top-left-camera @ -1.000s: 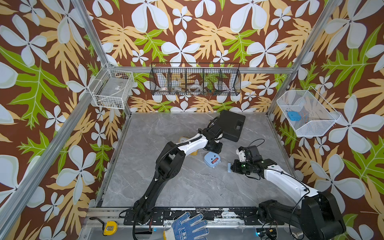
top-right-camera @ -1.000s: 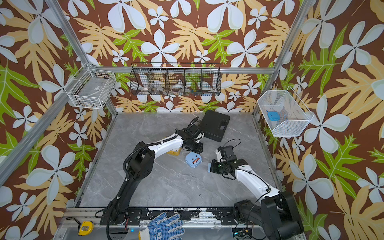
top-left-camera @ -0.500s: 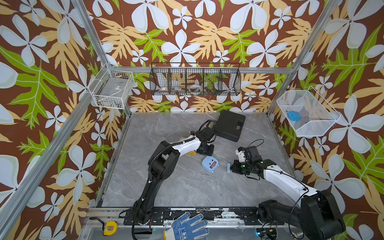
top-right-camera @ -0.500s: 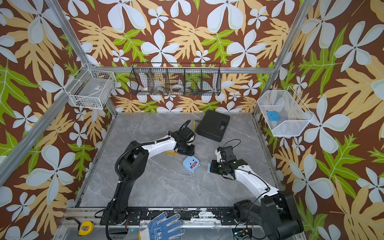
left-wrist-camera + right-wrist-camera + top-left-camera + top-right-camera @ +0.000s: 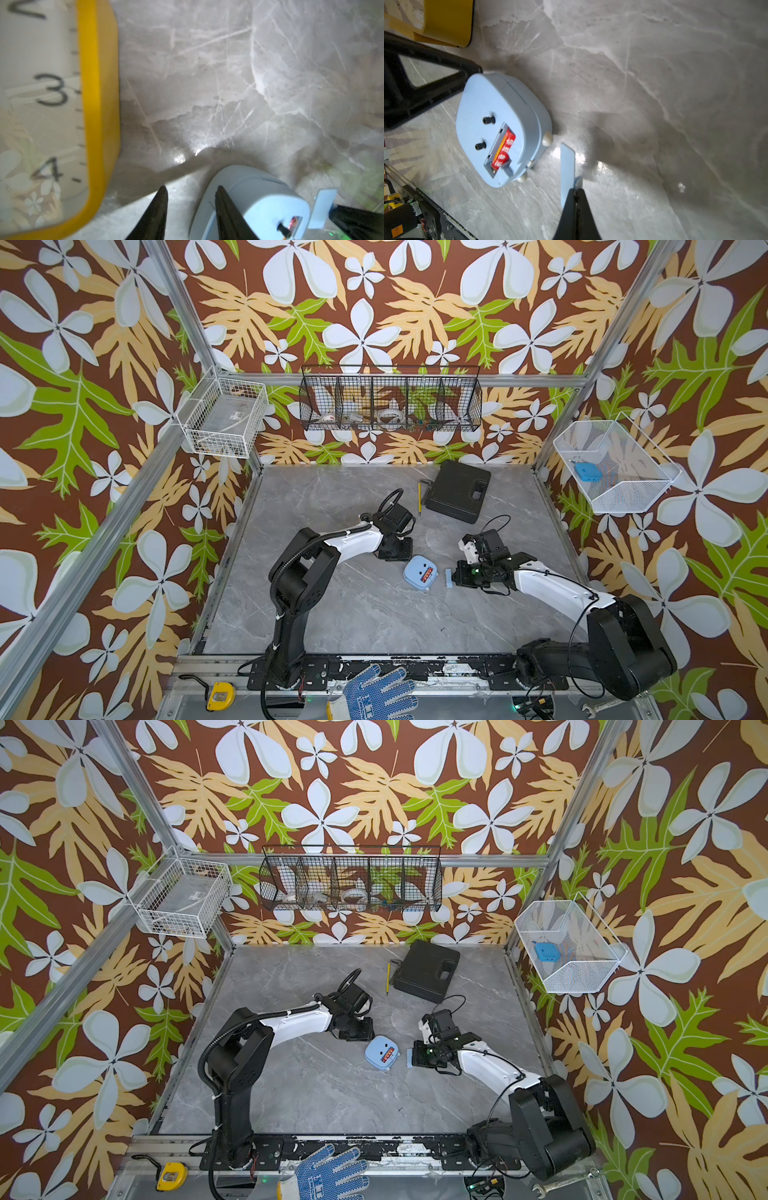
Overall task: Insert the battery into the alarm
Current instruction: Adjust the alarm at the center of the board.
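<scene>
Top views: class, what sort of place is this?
Probably a robot test cell: two black-and-white robot arms mounted at a grey marble-look tabletop, walled by leaf-patterned panels on aluminium framing.

My left arm has folded back, its elbow swinging out toward the left wall. My left gripper (image 5: 398, 552) has drawn away from the black case (image 5: 458, 491) and now sits just beside the alarm (image 5: 420, 573). The alarm has slid a little toward the near edge. A pencil (image 5: 419, 497) beside the case, covered by my arm before, now shows in both top views.

One battery (image 5: 503, 149), one lid (image 5: 568, 172), one glove (image 5: 374, 695)
</scene>
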